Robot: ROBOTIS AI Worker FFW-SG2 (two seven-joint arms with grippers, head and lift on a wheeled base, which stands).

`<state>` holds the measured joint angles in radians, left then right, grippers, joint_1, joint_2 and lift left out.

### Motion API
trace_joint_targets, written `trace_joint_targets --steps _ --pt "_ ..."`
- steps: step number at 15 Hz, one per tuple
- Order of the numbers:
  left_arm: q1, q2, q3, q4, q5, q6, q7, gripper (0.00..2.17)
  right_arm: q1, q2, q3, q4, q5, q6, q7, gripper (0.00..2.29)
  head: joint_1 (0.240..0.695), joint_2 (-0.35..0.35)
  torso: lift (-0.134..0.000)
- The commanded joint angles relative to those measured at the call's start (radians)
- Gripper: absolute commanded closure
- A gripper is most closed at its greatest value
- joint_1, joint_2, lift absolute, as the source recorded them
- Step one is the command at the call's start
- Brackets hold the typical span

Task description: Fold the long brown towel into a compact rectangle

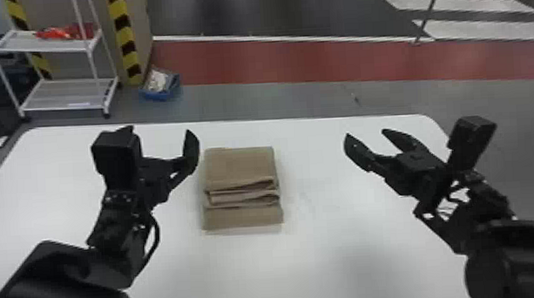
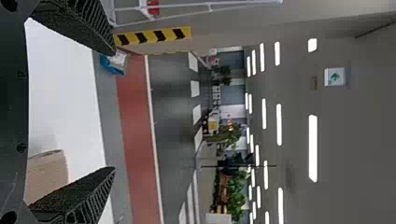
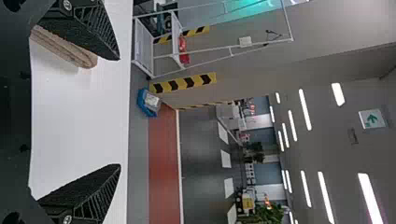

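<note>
The brown towel (image 1: 240, 167) lies folded into a compact, near-rectangular stack on the white table, its layered edges facing the robot and one flat layer reaching out below them. Just left of it stands my left gripper (image 1: 158, 136), open and holding nothing. My right gripper (image 1: 368, 136) is open well to the towel's right, also with nothing between its fingers. In the left wrist view, the left gripper (image 2: 114, 109) has its fingers spread, and part of the towel (image 2: 46, 175) shows by one finger. In the right wrist view, the right gripper (image 3: 120, 112) is spread, with the towel (image 3: 70, 49) partly behind one finger.
The white table (image 1: 319, 252) extends around the towel on all sides. Beyond its far edge are a white shelf rack (image 1: 65, 96) at the left, a striped yellow-black post (image 1: 124, 40) and a blue bin (image 1: 160, 93) on the floor.
</note>
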<state>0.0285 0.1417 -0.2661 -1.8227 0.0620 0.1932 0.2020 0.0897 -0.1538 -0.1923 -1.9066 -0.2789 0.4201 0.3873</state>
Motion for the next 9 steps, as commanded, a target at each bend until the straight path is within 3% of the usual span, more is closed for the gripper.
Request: trace_joint_targets --steps 1,4,6,9 --pt "0.024 -0.004 0.011 0.030 -0.037 -0.172 0.030 0.00 0.053 0.025 0.002 0.006 -0.022 -0.142 -0.010 0.07 0.657 -0.117 -0.123" --pt "0.059 0.007 0.034 0.006 -0.036 -0.191 0.028 0.00 0.113 0.028 0.034 0.003 0.018 -0.224 -0.065 0.07 0.647 -0.107 -0.123" --pt "0.094 0.010 0.038 -0.018 -0.036 -0.169 0.019 0.00 0.140 0.025 0.044 -0.026 0.023 -0.178 -0.128 0.07 0.659 -0.100 -0.123" --pt "0.107 0.027 0.039 -0.049 -0.024 -0.080 0.028 0.00 0.171 0.022 0.036 -0.074 0.018 -0.123 -0.154 0.07 0.683 -0.102 -0.123"
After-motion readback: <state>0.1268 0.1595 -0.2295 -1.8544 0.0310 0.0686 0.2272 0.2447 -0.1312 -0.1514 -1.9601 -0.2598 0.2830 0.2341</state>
